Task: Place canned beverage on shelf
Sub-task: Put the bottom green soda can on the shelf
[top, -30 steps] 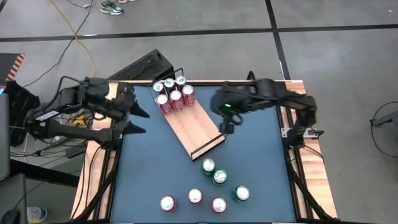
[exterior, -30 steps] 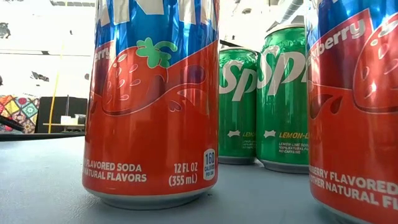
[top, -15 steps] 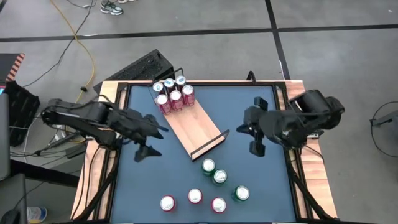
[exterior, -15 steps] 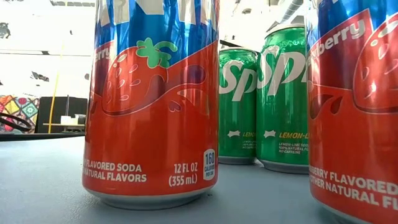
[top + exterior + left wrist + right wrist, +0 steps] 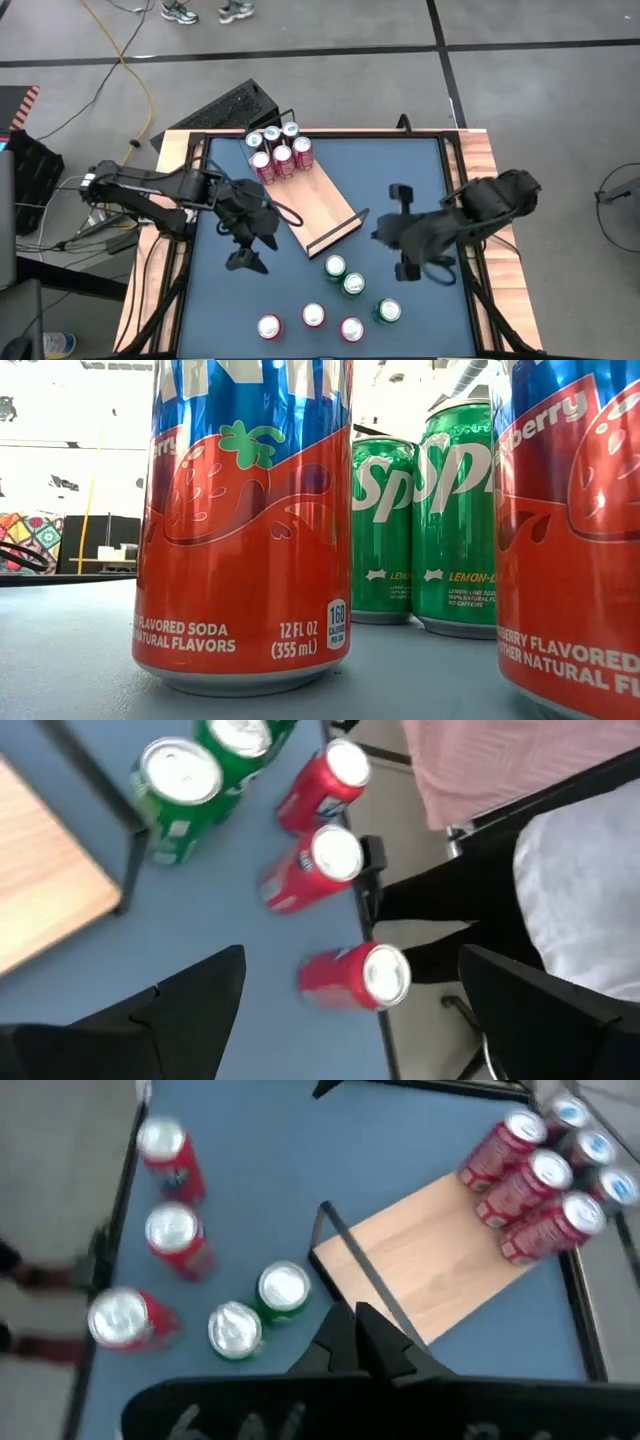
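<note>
The shelf (image 5: 318, 208) lies slantwise on the blue table, with several red cans (image 5: 277, 152) standing on its far end. Loose cans stand upright near the front edge: three green (image 5: 354, 285) and three red (image 5: 314, 316). My left gripper (image 5: 250, 245) hovers open left of the shelf's near end, above the table; in its wrist view a red can (image 5: 362, 978) shows far below between its fingers. My right gripper (image 5: 405, 268) hangs shut right of the green cans, holding nothing; its wrist view (image 5: 355, 1325) looks toward the shelf's near rail (image 5: 350, 1255).
The low view is filled by red cans (image 5: 245, 530) close up, with green ones (image 5: 455, 510) behind. A black box (image 5: 225, 108) lies beyond the table's far left corner. A person's shoes (image 5: 205, 12) show on the floor beyond. The shelf's near end lies between both arms.
My left gripper has swung from the table's left edge toward its middle and near side, sinking and tipping downward, still open. My right gripper has left the shelf's near end and gone toward the right and near edges, staying shut. No can has moved.
</note>
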{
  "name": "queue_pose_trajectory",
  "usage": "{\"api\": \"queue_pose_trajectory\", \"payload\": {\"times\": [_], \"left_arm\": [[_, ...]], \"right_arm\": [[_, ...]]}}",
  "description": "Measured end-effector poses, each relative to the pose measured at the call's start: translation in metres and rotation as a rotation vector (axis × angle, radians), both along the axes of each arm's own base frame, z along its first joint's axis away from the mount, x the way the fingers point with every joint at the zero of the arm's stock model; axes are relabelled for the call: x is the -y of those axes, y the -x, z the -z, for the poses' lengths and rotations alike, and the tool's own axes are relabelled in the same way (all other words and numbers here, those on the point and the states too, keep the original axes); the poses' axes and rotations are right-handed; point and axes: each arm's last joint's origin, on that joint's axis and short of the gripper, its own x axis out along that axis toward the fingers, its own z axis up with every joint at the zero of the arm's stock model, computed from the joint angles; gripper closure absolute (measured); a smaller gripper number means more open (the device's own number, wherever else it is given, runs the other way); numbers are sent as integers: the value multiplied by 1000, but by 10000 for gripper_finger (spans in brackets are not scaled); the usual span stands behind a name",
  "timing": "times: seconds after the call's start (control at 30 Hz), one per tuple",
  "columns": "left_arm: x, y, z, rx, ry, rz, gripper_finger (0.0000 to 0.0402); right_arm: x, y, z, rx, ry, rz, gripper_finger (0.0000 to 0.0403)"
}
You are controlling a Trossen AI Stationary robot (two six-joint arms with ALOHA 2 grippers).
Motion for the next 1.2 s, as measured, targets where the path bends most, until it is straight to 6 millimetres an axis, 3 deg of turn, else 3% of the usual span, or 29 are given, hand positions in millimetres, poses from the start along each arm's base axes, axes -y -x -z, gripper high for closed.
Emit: {"api": "queue_pose_trajectory", "payload": {"times": [0.2,0.37,0.53,0.8,1.0,1.2], "left_arm": [[3,-1,-5,85,-37,15,49],[-4,16,-22,193,-153,-89,49],[-12,40,-47,340,-167,-224,49],[-16,71,-89,658,-76,-305,49],[-16,78,-99,756,-87,-359,49],[-16,78,-105,804,-72,-376,49]], "right_arm": [[-15,-19,18,-81,-42,-59,402],[-19,-14,15,-96,-64,-139,402],[-8,6,-4,-15,-73,-149,402],[15,52,-53,286,-59,-267,402],[39,89,-74,383,-52,-290,402],[53,108,-79,415,-20,-306,402]]}}
